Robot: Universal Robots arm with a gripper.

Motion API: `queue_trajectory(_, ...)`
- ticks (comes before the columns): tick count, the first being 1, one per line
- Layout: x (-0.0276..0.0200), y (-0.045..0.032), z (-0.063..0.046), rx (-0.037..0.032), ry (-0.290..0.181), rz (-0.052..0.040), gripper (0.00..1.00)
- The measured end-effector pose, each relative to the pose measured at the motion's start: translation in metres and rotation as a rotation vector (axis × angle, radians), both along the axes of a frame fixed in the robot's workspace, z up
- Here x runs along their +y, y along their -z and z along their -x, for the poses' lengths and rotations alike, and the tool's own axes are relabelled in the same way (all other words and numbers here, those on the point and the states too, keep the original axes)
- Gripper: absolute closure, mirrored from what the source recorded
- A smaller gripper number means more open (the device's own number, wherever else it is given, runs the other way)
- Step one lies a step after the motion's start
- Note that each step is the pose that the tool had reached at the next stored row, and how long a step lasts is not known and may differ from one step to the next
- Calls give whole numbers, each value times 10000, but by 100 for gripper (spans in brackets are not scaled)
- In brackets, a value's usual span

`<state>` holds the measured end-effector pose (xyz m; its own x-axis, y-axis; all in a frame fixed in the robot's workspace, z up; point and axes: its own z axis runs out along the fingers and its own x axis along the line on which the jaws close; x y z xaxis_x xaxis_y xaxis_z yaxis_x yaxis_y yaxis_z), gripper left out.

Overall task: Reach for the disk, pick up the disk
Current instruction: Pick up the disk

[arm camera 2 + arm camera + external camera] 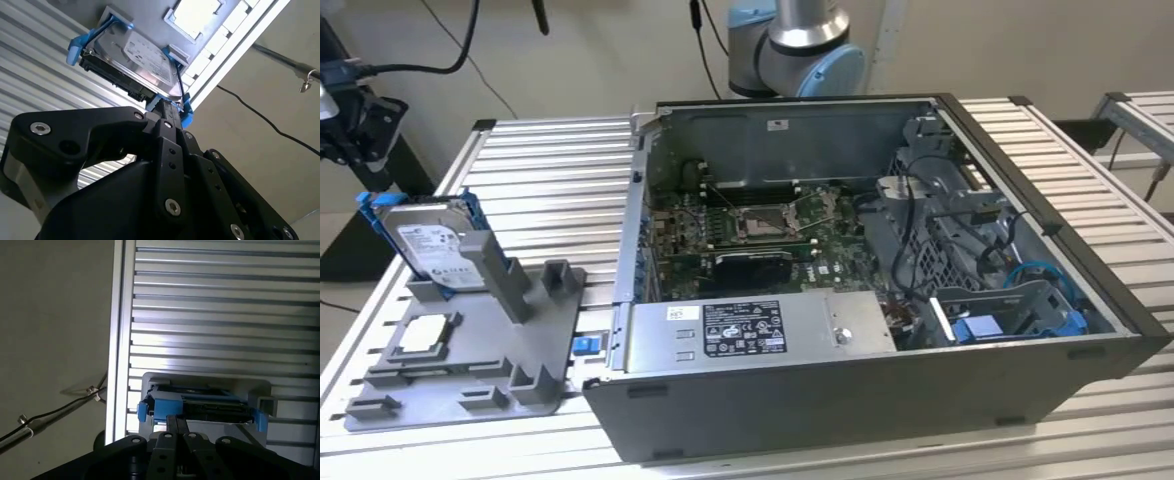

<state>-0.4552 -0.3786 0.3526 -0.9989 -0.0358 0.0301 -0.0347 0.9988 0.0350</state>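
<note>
My black gripper [176, 420] hangs near the blue-framed silver-grey disk [210, 410], upright in a grey plastic holder [507, 350]. I see its fingers [171, 423] together, holding nothing.

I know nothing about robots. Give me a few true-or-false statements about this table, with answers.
The disk stands on edge in the grey holder. True.
The disk is inside the computer case. False: it is outside, toward the exterior view's left.
The case is open, its circuit board exposed. True.
The square chip rests on the disk. False: it lies flat in the holder, apart from the disk.
The pincer has carried the disk away. False: the disk sits in the holder, the pincer close by.
</note>
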Motion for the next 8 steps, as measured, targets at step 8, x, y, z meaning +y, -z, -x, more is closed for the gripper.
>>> queue_trajectory(8, -1, 0, 0, 1, -756, 0, 100)
